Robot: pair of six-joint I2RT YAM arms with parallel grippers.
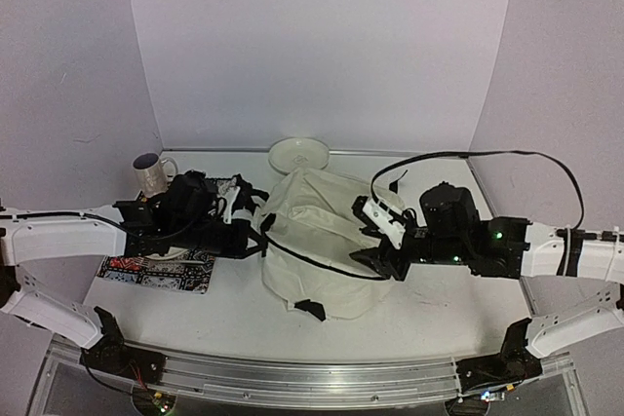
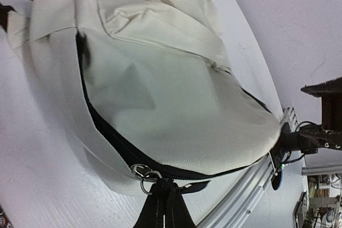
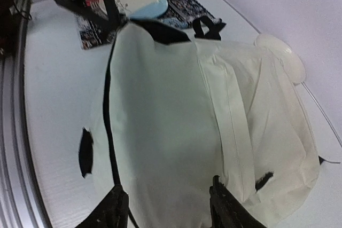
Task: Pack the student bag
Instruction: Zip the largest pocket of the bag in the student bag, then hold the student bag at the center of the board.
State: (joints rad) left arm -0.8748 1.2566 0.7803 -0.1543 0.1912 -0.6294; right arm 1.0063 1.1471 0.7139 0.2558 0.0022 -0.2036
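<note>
Standing at the far left of the overhead view, a pale ceramic mug (image 1: 151,175) with a dark inside sits at the back of a rectangular cloth placemat (image 1: 146,273) patterned in black, white and red. Right of them, the left gripper (image 2: 163,193) reaches to the left flank of the student bag (image 1: 317,236), a large cream fabric backpack with black straps lying in the middle of the white table (image 1: 195,314). Its wrist view shows the jaws pressed together at the small metal ring of the zipper pull (image 2: 143,173) on the bag's dark zipper line; whether they pinch the pull itself I cannot tell. At the top centre, a round white plate (image 1: 298,154) lies just behind the bag. On the right, the right gripper (image 3: 171,206) hovers at the bag's right flank. Its black fingers (image 3: 230,209) stand apart with cream fabric showing between them, and no grip on it shows.
</note>
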